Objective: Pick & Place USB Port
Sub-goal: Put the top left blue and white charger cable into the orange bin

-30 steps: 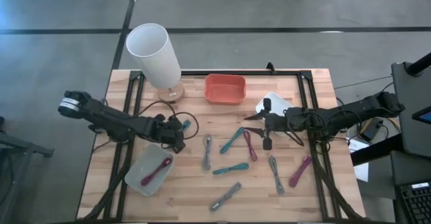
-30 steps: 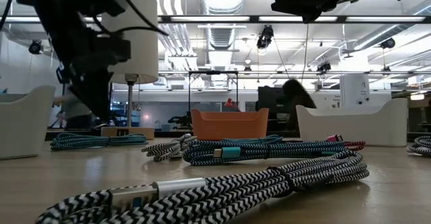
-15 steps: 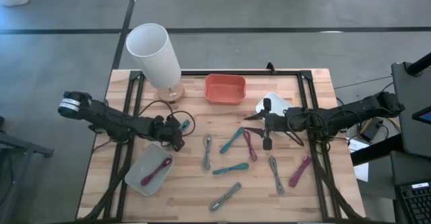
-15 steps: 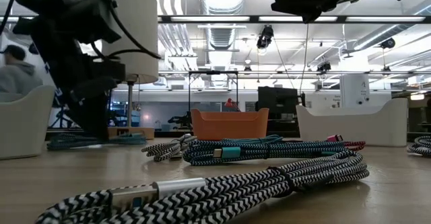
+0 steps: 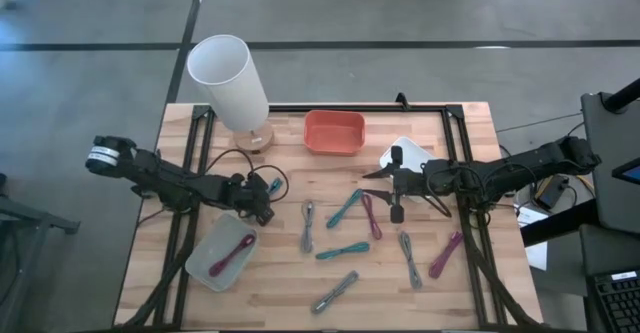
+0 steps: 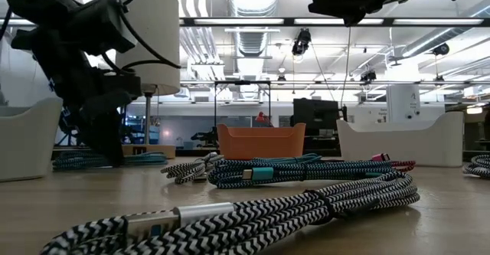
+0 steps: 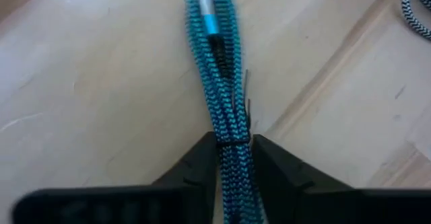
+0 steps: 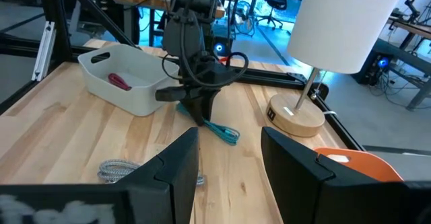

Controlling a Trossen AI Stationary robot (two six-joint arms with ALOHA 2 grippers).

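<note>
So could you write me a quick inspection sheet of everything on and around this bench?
Surface: wooden table with a dark frame.
Job's things: teal cable between the left gripper's fingers; grey bin holding a magenta cable; orange bin, contents not visible.
Clutter: white lamp on a wooden base.
Grippers: left gripper down at the table, fingers tight against the teal cable; right gripper open, above mid-table, holding nothing.
Cables: several more bundled cables loose mid-table.
Surroundings: concrete floor; office room behind; a person in the background.
</note>
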